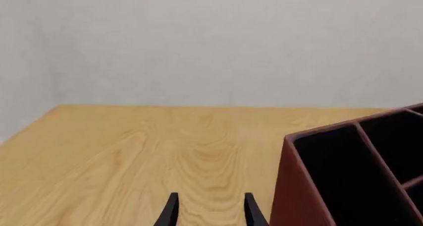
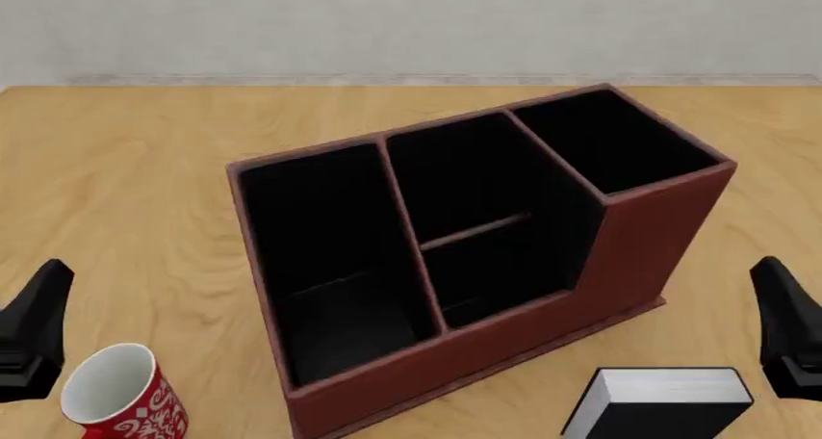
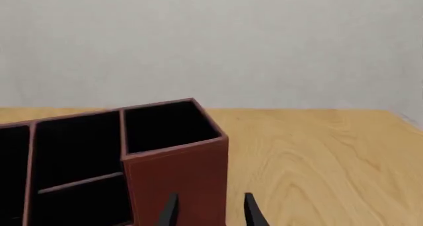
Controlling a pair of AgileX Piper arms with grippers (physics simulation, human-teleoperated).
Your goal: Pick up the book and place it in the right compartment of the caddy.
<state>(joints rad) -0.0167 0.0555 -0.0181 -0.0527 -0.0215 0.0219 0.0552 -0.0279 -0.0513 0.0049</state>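
Observation:
The reddish-brown caddy (image 2: 649, 242) stands at an angle in the middle of the table, its black sections empty. Its right compartment (image 2: 614, 142) is the tall narrow end at the far right, also seen in the right wrist view (image 3: 168, 123). The black book (image 2: 668, 399) stands upright on the table just in front of the caddy's right end, white page edge facing up. My right gripper (image 3: 211, 210) is open and empty; in the front view it (image 2: 786, 314) hangs to the right of the book. My left gripper (image 1: 210, 210) is open and empty beside the caddy's low end (image 1: 343, 181).
A red-and-white mug (image 2: 122, 399) stands upright at the near left, right next to my left gripper (image 2: 37, 319). Bare wooden table (image 2: 115, 169) extends around the caddy, with a pale wall behind.

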